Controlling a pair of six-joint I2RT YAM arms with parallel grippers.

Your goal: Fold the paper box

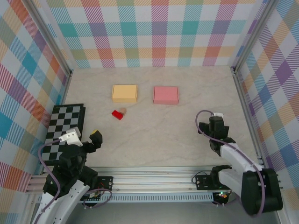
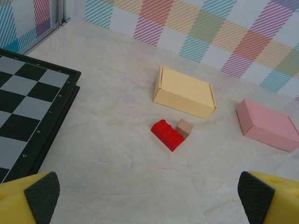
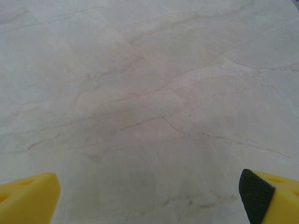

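Note:
Two closed paper boxes lie side by side toward the back of the table: a yellow box (image 1: 124, 93) (image 2: 184, 92) and a pink box (image 1: 166, 94) (image 2: 267, 124). My left gripper (image 1: 86, 142) (image 2: 149, 198) hovers high at the near left, well short of both boxes, its yellow fingers (image 2: 32, 196) spread wide and open with nothing between them. My right gripper (image 1: 216, 133) (image 3: 149, 196) hangs at the near right over bare table, open and empty too.
A red brick (image 1: 117, 115) (image 2: 167, 134) and a small tan block (image 1: 123, 111) (image 2: 184, 127) touch each other just in front of the yellow box. A folded chessboard (image 1: 63, 128) (image 2: 28, 112) lies along the left wall. Checked walls enclose the table on three sides.

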